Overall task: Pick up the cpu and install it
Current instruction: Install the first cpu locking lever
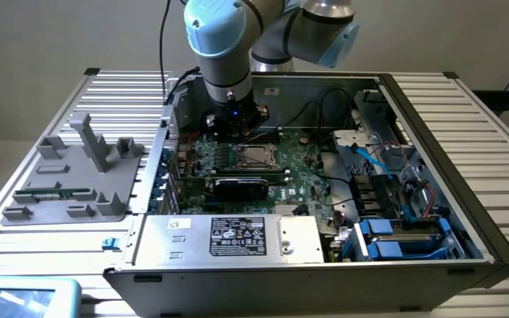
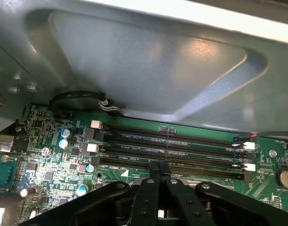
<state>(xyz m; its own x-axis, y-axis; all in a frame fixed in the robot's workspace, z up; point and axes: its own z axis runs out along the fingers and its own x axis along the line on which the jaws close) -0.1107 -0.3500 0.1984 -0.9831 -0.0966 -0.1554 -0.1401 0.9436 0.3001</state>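
**Hovering shut over the board, cpu apart in the socket**

On the exterior view's left, a grey tray (image 1: 69, 165) lies on the slatted table (image 1: 24, 245). A green memory stick (image 1: 56, 194) sits in one of its slots. Right of the tray stands the open case (image 1: 466, 218).

The arm (image 1: 223, 40) reaches down into the case from above. The gripper (image 1: 236, 134) hangs low over the board (image 1: 303, 182), towards the case's far left corner. Its fingers are closed. In the wrist view the tips meet with nothing between them, just above the memory slots (image 2: 181, 148), and the grey case wall (image 2: 148, 61) rises behind.

Just right of the gripper in the exterior view, and a little nearer the camera, sits the socket (image 1: 273, 159). The cpu (image 1: 256, 157) seems to lie in it, a pale silver square inside the metal frame, apart from the fingers. I cannot tell whether the frame is latched.

In front of the socket a black card (image 1: 241, 187) lies across the board. Nearer still is the power supply (image 1: 228, 237) with its white label. Farther right run dark cables (image 1: 325, 109), then blue drive bays (image 1: 394, 240) at the case's near right corner.
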